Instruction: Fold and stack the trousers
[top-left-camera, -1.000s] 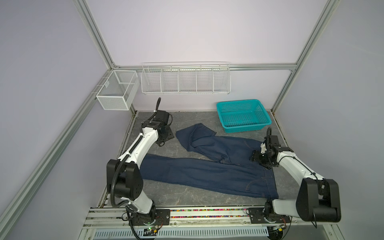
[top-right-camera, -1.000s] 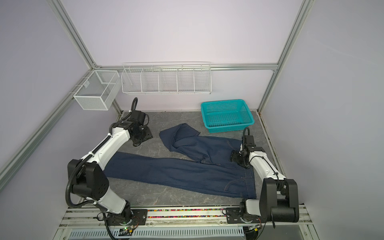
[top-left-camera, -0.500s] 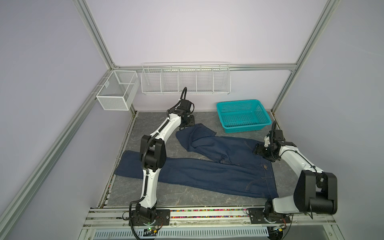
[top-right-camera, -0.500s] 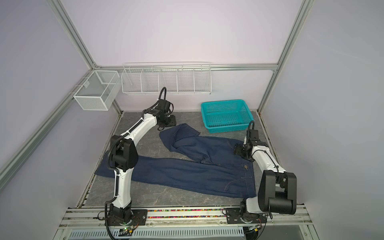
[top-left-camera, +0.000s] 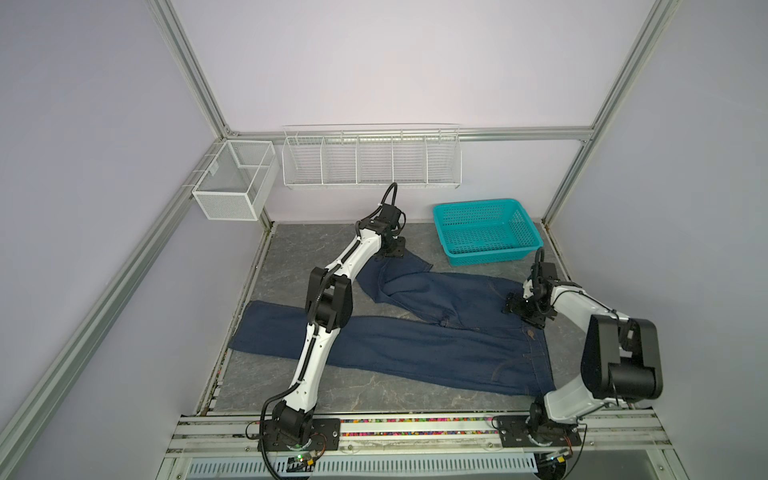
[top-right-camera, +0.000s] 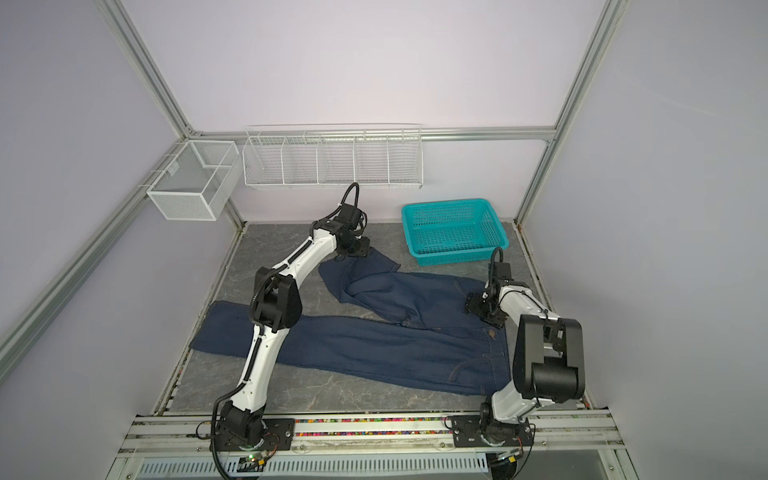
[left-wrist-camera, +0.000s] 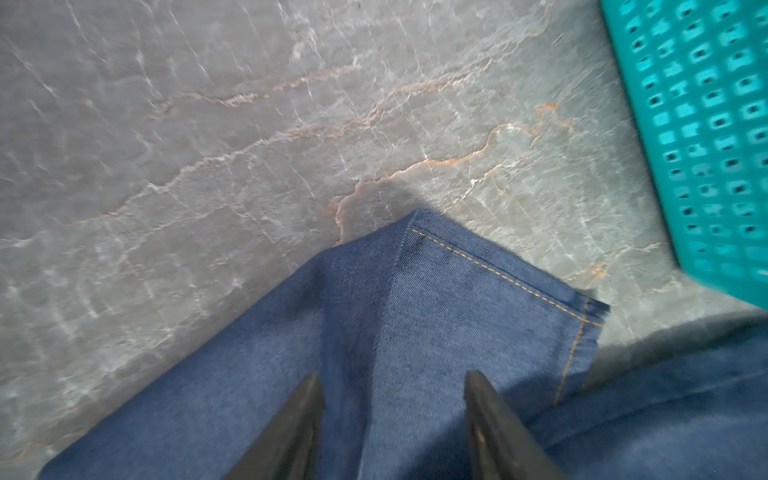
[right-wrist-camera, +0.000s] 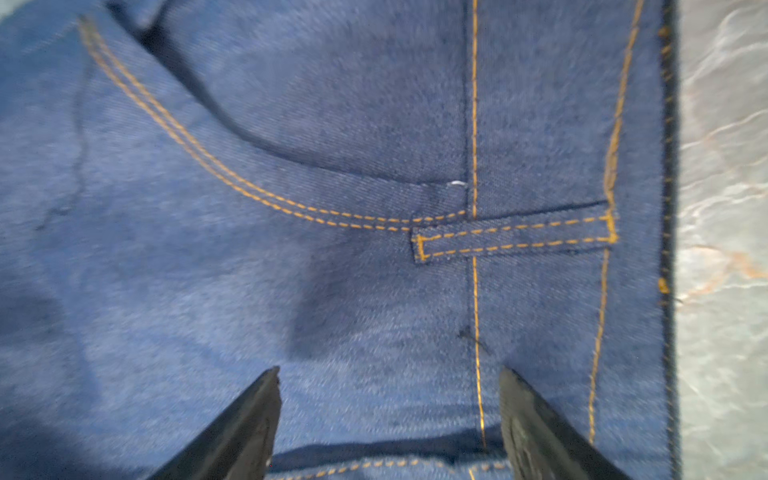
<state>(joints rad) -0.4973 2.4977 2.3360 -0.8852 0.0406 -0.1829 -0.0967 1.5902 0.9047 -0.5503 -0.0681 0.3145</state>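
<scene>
Navy twill trousers (top-left-camera: 395, 353) lay bent on the veined grey surface (top-left-camera: 291, 266), with the outstretched left gripper (left-wrist-camera: 392, 374) and the tucked right gripper (right-wrist-camera: 389, 369) both open and empty.

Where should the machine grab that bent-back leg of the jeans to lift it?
Probably the hem corner of the jeans, from straight above. It lies flat on the table, with two free edges meeting in a point, which should be easy to pinch. The left claw hangs open just over that end.
</scene>
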